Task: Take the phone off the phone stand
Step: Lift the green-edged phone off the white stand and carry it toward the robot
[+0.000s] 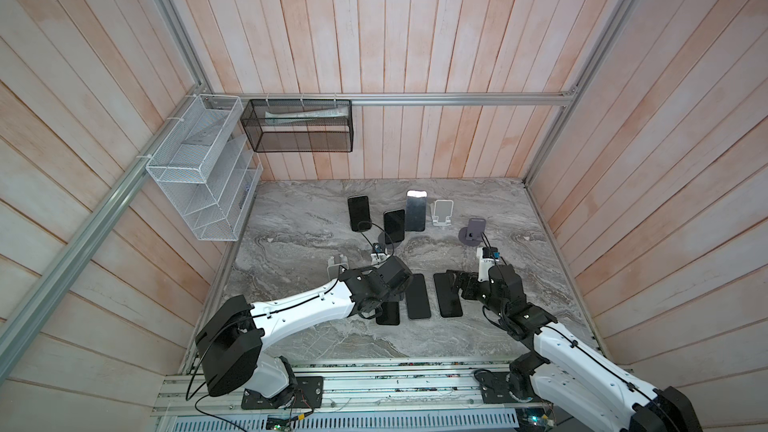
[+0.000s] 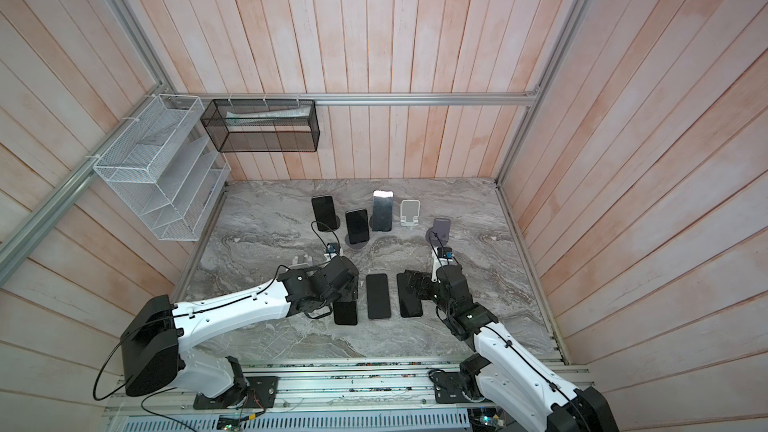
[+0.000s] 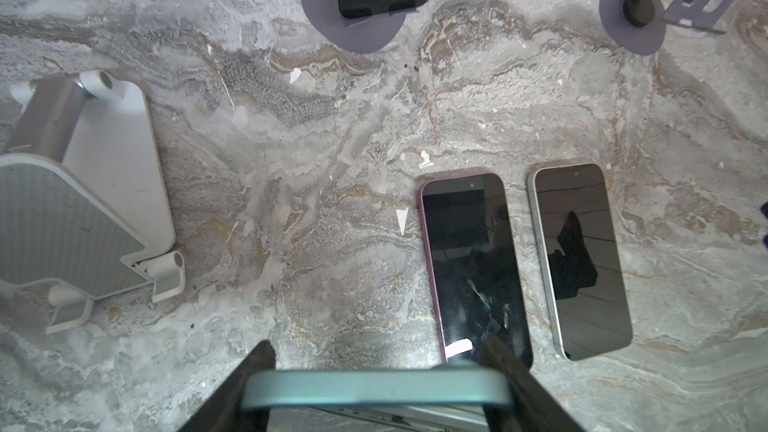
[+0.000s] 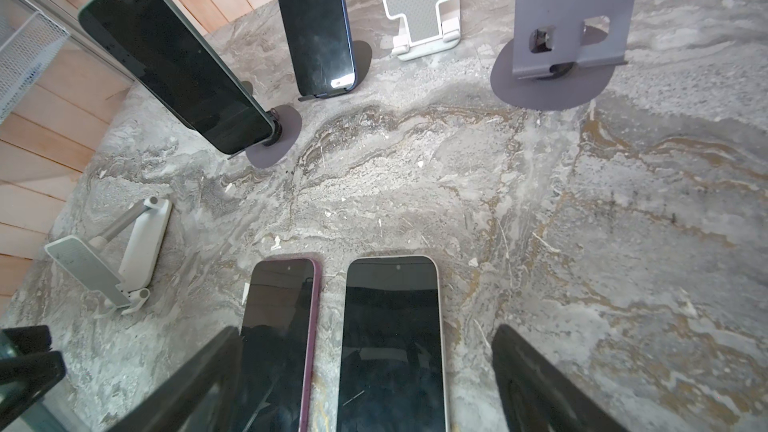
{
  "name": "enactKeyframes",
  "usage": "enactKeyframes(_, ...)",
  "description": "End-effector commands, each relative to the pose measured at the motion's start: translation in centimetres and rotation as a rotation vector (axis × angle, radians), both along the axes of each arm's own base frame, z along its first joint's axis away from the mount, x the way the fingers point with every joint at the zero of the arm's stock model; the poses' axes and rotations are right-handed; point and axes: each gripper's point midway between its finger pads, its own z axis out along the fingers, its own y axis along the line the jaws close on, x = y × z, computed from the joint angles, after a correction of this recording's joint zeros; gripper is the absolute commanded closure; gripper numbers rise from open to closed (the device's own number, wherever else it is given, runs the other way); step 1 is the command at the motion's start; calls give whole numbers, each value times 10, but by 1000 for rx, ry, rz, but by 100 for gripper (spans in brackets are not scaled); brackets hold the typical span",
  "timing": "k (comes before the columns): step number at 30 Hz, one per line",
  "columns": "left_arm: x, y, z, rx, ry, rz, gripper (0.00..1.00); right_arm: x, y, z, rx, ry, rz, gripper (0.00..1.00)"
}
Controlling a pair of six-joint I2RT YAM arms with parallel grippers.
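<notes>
Surface: marble table [image 1: 299, 218] boxed in by plank walls [image 1: 415, 35]; we see a white rack [image 1: 199, 176] hung on the left and a black basket [image 1: 299, 126] on the far wall.
Left gripper: the left gripper [image 3: 378, 347] is clamped across the width of the teal phone [image 3: 376, 388], one finger against each long edge, in the near middle of the table.
Teal phone: off any stand and in that grip, just right of the near stand [image 3: 62, 222] and apart from it. In both top views the wrist hides its far half. We cannot tell whether it rests on the table or hangs just above it.
Near stand: white and hinged, its plate bare, left of the left gripper.
Right gripper: the right gripper [image 4: 368, 332] has its jaws spread wide and holds nothing, hanging above the pink phone [image 4: 282, 326] and the white phone [image 4: 392, 326].
Flat phones: pink and white lie screen up, side by side with a narrow gap, pink on the left. The teal phone is just left of pink.
Far row: we count three propped on stands, the far-left phone [image 1: 359, 213], the far-middle phone [image 1: 394, 225] and the far-right phone [image 1: 415, 210], all with dark screens.
Bare stands: a white stand [image 1: 442, 213] sits right of that row, then a purple stand [image 1: 473, 231] on a round base, nearer and further right.
</notes>
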Motion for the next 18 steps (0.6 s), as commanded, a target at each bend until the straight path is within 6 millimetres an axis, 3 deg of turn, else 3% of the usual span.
enactKeyframes(1,2,-8,-7,-26,2,7,39,1,0,1,16,13,-12,5)
enactKeyframes(18,33,-2,-51,42,65,46,41,3,-1,4,18,4,-14,5)
